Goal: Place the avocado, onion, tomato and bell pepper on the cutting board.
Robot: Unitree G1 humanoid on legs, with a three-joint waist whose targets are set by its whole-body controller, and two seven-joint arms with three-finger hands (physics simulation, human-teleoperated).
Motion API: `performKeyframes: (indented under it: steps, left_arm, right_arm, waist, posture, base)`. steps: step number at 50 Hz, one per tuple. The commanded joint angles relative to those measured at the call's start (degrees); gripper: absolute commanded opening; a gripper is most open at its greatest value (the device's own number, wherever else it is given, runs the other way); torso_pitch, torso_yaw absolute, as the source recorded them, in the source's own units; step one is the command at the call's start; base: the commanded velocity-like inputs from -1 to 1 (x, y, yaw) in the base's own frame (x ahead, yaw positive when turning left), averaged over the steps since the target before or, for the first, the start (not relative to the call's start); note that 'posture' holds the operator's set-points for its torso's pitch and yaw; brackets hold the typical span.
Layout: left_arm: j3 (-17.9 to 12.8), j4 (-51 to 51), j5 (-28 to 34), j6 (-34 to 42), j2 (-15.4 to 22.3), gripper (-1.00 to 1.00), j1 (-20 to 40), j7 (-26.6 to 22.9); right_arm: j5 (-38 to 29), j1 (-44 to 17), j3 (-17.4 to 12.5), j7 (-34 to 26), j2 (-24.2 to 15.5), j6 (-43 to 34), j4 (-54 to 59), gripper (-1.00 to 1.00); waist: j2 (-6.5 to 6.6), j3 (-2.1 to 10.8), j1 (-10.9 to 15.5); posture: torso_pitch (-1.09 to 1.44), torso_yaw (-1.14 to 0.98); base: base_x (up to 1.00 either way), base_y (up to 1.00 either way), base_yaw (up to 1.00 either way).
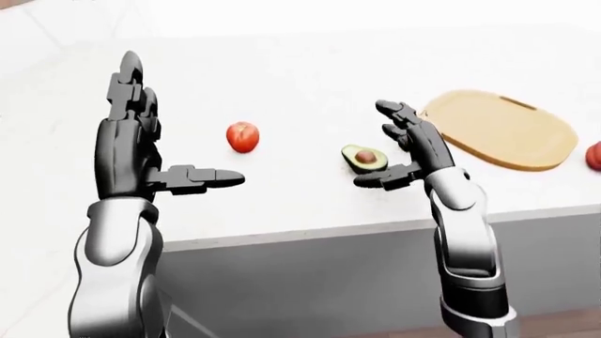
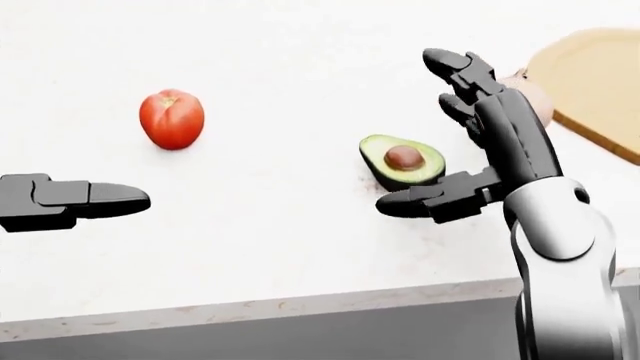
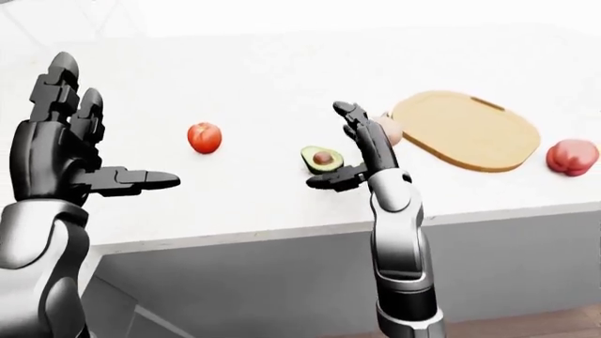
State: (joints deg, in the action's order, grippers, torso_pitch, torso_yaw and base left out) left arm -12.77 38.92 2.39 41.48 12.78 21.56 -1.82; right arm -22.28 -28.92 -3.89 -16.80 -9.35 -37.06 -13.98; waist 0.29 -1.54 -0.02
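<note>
A halved avocado (image 2: 402, 160) lies pit-up on the white counter (image 2: 290, 247). My right hand (image 2: 420, 131) is open beside it on the right; its thumb (image 2: 425, 201) reaches under the avocado's lower edge and its fingers (image 2: 462, 75) rise above it, not closed round it. The brown onion (image 3: 388, 130) is mostly hidden behind that hand, next to the wooden cutting board (image 3: 465, 129). A red tomato (image 2: 172, 118) lies at the left. The red bell pepper (image 3: 571, 156) sits right of the board. My left hand (image 1: 178, 123) is raised, open and empty, left of the tomato.
The counter's edge (image 2: 300, 304) runs along the bottom of the head view, with a grey cabinet face (image 1: 310, 282) below it. The cutting board bears nothing that I can see.
</note>
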Motion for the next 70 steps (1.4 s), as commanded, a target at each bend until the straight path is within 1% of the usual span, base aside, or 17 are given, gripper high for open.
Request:
performKeyframes:
  steps: [1,7,20,23,26,29,35,38,47,53,57,60,63,66,67,69,70]
  left_arm:
    - [-0.3,1.7,0.16,-1.72,0.49,1.0,1.31,0.26]
    - [-0.39,1.72,0.17,-1.79,0.53,1.0,1.2,0.18]
    - [-1.14,2.55,-0.26,-1.16,0.93,1.0,1.04,0.17]
    - [-0.99,2.3,-0.16,-1.5,0.91,1.0,0.92,0.24]
    - [-1.05,2.26,-0.15,-1.63,0.9,1.0,0.8,0.24]
    - [-1.24,2.4,-0.24,-1.61,0.95,1.0,0.64,0.13]
    - [-1.01,2.3,-0.08,-1.9,0.87,1.0,0.39,0.07]
    - [-1.1,2.27,-0.15,-1.99,0.79,1.0,0.34,0.09]
    - [-0.63,0.97,0.15,-3.22,0.4,1.0,-0.02,0.37]
    - [0.19,-0.54,0.55,-4.19,-0.14,1.0,0.47,0.6]
    - [2.65,-8.68,1.8,-6.04,0.07,1.0,7.2,2.22]
    - [4.48,-17.02,2.15,-6.57,0.43,1.0,14.86,2.89]
    - [4.93,-25.07,2.31,-5.28,0.7,1.0,21.29,3.66]
    - [6.4,-33.61,3.46,-7.02,1.06,1.0,27.1,3.65]
    - [6.7,-35.62,3.83,-7.97,1.06,1.0,28.43,3.48]
    - [7.18,-40.51,4.88,-9.46,1.04,1.0,31.12,3.17]
    - [7.28,-42.57,5.25,-9.92,1.06,1.0,32.36,3.02]
  right_arm:
    - [0.15,-1.41,-0.47,0.58,-0.37,1.94,-1.8,0.3]
    - [0.62,-0.38,-0.53,0.75,-0.24,2.28,-1.92,0.12]
    - [1.3,2.17,-0.02,1.73,0.67,3.78,-1.81,0.02]
    - [1.34,2.36,0.01,1.8,0.76,3.98,-1.8,-0.11]
    - [1.39,2.4,0.12,1.64,0.82,4.02,-1.88,-0.3]
    - [1.35,2.67,0.13,1.46,0.82,3.92,-2.3,-0.38]
    - [0.56,2.34,0.23,0.66,0.69,2.04,-5.62,-0.65]
    - [-0.38,1.96,0.5,-0.12,0.77,-0.02,-8.53,-1.0]
    - [-1.83,-0.8,1.1,-1.0,1.54,-3.9,-13.66,-1.0]
    - [-1.58,-2.94,1.81,0.79,2.34,-3.68,-13.46,-1.0]
    - [-1.24,-2.91,1.81,3.3,3.53,-4.36,-16.85,-1.0]
    - [-2.24,-0.21,2.61,2.86,3.52,-7.05,-21.96,-1.0]
    - [-2.55,0.18,2.69,2.24,3.45,-9.35,-25.11,-1.0]
    - [-2.11,-0.01,2.02,2.02,3.11,-10.94,-27.73,-1.0]
    - [-1.31,-0.11,1.31,2.89,3.88,-10.95,-28.09,-1.0]
    - [-1.69,0.35,1.79,3.68,3.18,-10.93,-27.57,-1.0]
    - [-0.35,-0.32,0.8,4.57,4.11,-10.48,-27.81,-1.0]
  waist:
    - [0.0,1.3,0.02]
    - [-0.12,1.29,0.0]
    - [-0.11,1.34,0.01]
    - [-0.13,1.38,0.03]
    - [-0.13,1.46,0.05]
    - [-0.14,1.52,0.05]
    - [-0.18,1.59,0.07]
    - [-0.19,1.56,0.16]
    - [0.01,1.33,0.12]
    - [0.13,1.26,0.0]
    - [0.03,1.26,0.16]
    - [-0.15,1.28,0.48]
    - [-0.34,1.16,0.52]
    - [-0.39,1.17,0.45]
    - [-0.42,1.16,0.42]
    - [-0.4,1.12,0.37]
    - [-0.44,1.12,0.35]
  posture:
    - [0.0,0.0]
    - [0.0,0.0]
    - [0.0,0.0]
    - [0.0,0.0]
    - [0.0,0.0]
    - [0.0,0.0]
    - [0.0,0.0]
    - [0.0,0.0]
    - [0.0,0.0]
    - [0.0,0.0]
    - [0.0,0.0]
    - [0.0,0.0]
    - [0.0,0.0]
    - [0.0,0.0]
    - [0.0,0.0]
    - [0.0,0.0]
    - [0.0,0.0]
  base:
    - [0.0,0.0,0.0]
    - [0.0,0.0,0.0]
    - [0.0,0.0,0.0]
    - [0.0,0.0,0.0]
    - [0.0,0.0,0.0]
    - [0.0,0.0,0.0]
    - [0.0,0.0,0.0]
    - [0.0,0.0,0.0]
    - [0.0,0.0,0.0]
    - [0.0,0.0,0.0]
    - [0.0,0.0,0.0]
    - [0.0,0.0,0.0]
    - [0.0,0.0,0.0]
    - [0.0,0.0,0.0]
    - [0.0,0.0,0.0]
    - [0.0,0.0,0.0]
    - [0.0,0.0,0.0]
